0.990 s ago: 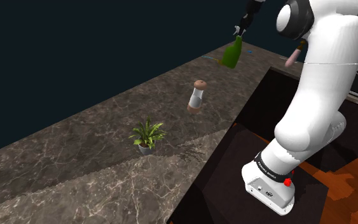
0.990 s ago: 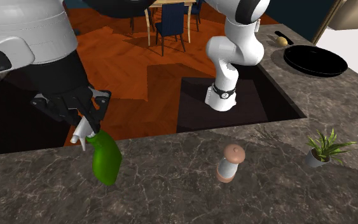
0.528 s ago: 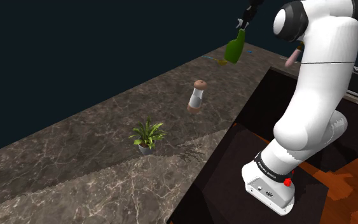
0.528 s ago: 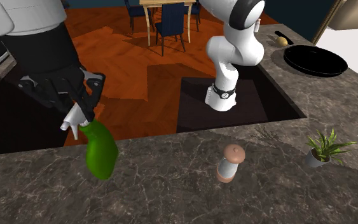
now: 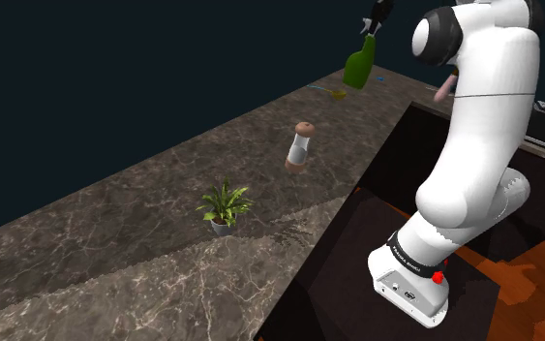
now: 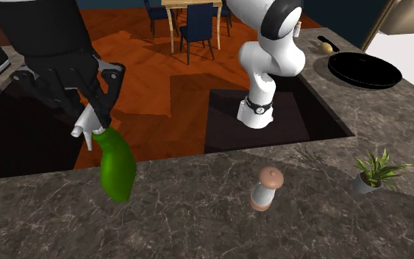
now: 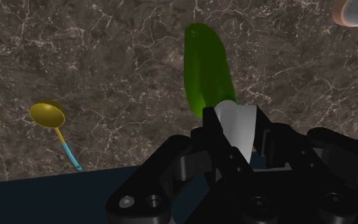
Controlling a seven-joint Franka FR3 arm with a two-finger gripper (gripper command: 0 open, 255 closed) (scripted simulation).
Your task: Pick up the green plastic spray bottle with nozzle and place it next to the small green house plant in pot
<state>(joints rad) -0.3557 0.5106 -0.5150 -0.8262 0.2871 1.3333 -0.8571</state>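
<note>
The pincer (image 6: pixel 89 118) pinches the white nozzle of the green spray bottle (image 6: pixel 117 168), which hangs above the counter's (image 5: pixel 105 242) far end. The lift is done. The carry past the grinder (image 5: pixel 300 148) to the house plant (image 5: pixel 224 206) remains. The wrist view shows a yellow spoon (image 7: pixel 48 115) below, and the second exterior view a black pan (image 6: pixel 365 70).

Dark marble counter (image 5: pixel 115 242) — orange-brown wood floor (image 6: pixel 154 73), wooden table (image 6: pixel 190 4), blue chairs (image 6: pixel 198 29) beyond.
</note>
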